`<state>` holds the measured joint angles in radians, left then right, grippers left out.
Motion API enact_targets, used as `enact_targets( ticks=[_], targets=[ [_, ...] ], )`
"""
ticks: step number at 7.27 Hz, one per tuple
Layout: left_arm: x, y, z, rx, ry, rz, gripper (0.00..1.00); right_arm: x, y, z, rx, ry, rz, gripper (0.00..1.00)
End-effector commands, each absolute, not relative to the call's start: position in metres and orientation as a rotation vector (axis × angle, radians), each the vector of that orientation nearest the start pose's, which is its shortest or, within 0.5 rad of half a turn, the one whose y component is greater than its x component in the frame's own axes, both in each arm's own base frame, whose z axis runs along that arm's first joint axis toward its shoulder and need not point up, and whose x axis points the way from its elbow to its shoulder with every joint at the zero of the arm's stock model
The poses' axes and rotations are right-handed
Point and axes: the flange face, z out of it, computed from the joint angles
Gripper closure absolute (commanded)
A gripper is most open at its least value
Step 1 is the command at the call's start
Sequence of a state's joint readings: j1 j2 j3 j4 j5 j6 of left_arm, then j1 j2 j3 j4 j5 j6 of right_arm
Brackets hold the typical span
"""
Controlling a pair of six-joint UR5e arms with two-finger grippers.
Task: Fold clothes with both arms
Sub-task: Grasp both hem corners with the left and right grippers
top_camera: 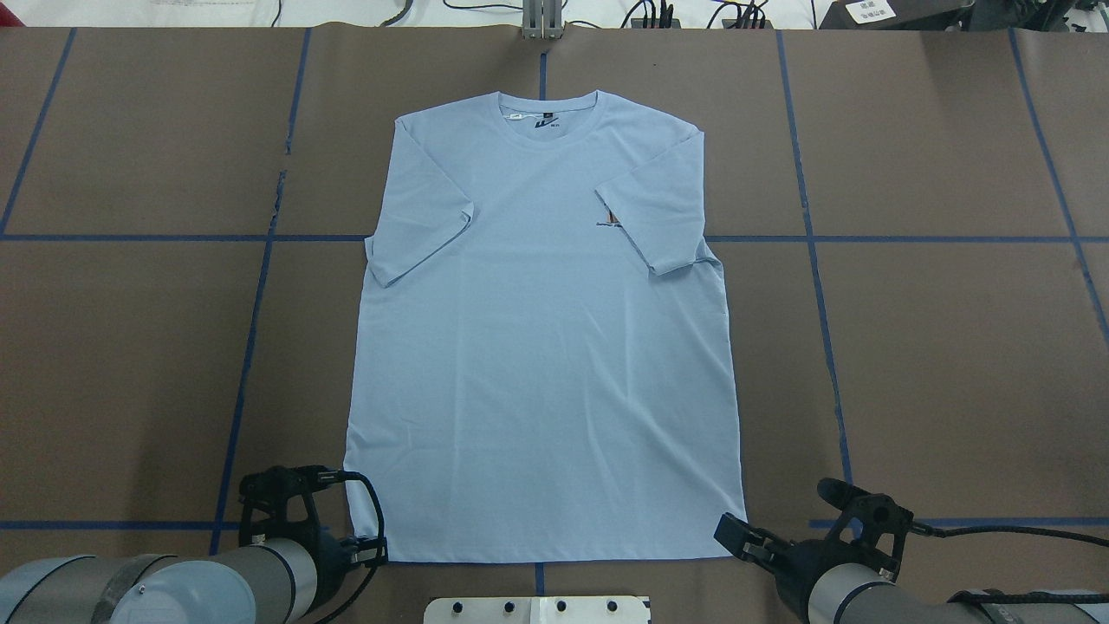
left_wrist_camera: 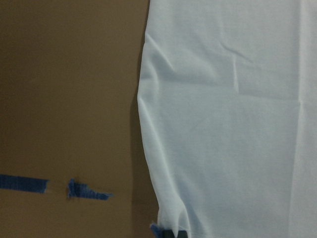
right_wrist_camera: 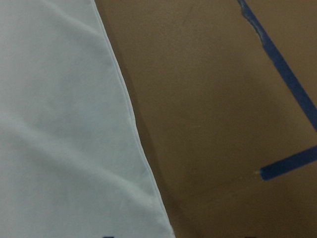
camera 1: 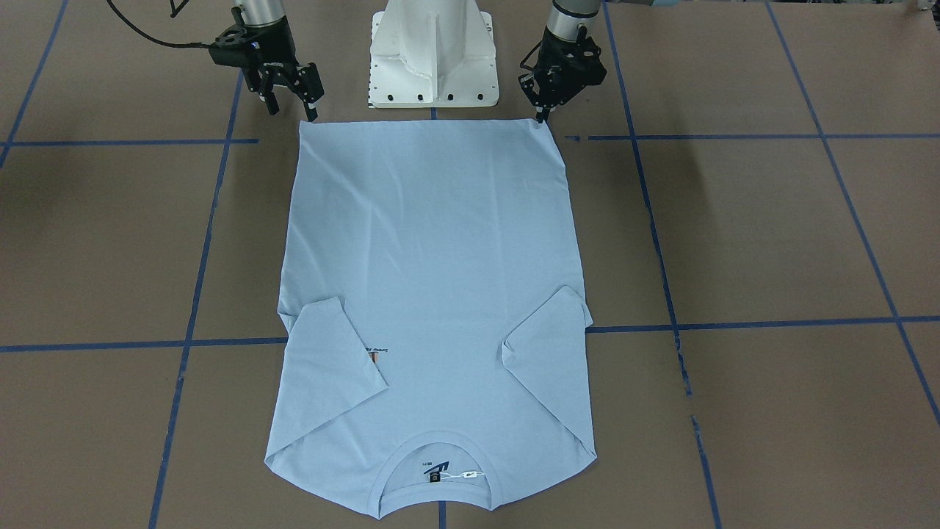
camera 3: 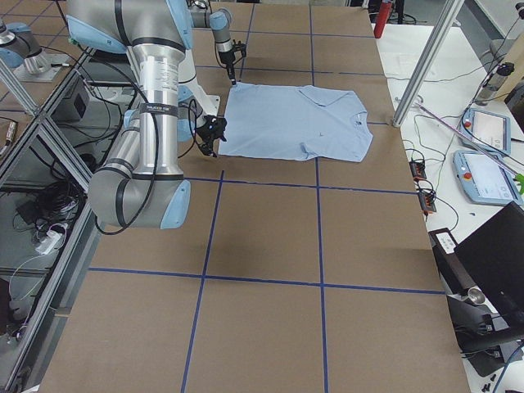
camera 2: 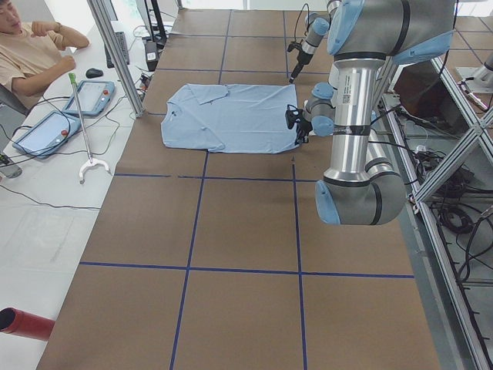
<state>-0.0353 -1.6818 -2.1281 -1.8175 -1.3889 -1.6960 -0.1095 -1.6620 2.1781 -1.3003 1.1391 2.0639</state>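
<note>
While L claw [camera 1: 544,114] pinches shirt [camera 1: 433,279] hem, R claw [camera 1: 294,110] gapes beside it: uneven lift may skew fold.

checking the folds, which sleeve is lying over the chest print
The sleeve on the robot's right; its edge overlaps the print, the other sleeve lies on plain fabric.

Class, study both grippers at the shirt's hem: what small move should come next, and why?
Probably the right gripper should move onto its hem corner and close: its jaws stand open just off the T-shirt, while the left gripper looks pinched on the other corner, cloth puckering there. Both corners need holding before a fold.
</note>
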Motion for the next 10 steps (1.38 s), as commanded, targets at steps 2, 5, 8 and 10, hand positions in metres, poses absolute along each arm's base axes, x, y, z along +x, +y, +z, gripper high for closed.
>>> enact_targets(
  ticks=[2, 5, 8, 10],
  targets=[
    [0.483, -0.172, 0.318, 0.155, 0.931, -0.257, 1.0, -0.469, -0.117, 0.389, 0.177, -0.875, 0.547, 0.28],
    [0.483, -0.172, 0.321, 0.154, 0.925, -0.259, 1.0, -0.478, -0.111, 0.389, 0.19, -0.879, 0.531, 0.35],
    [0.479, -0.172, 0.318, 0.151, 0.932, -0.265, 1.0, -0.48, -0.111, 0.392, 0.193, -0.875, 0.531, 0.79],
    [0.479, -0.172, 0.318, 0.151, 0.93, -0.265, 1.0, -0.478, -0.113, 0.39, 0.204, -0.881, 0.534, 1.0]
  ],
)
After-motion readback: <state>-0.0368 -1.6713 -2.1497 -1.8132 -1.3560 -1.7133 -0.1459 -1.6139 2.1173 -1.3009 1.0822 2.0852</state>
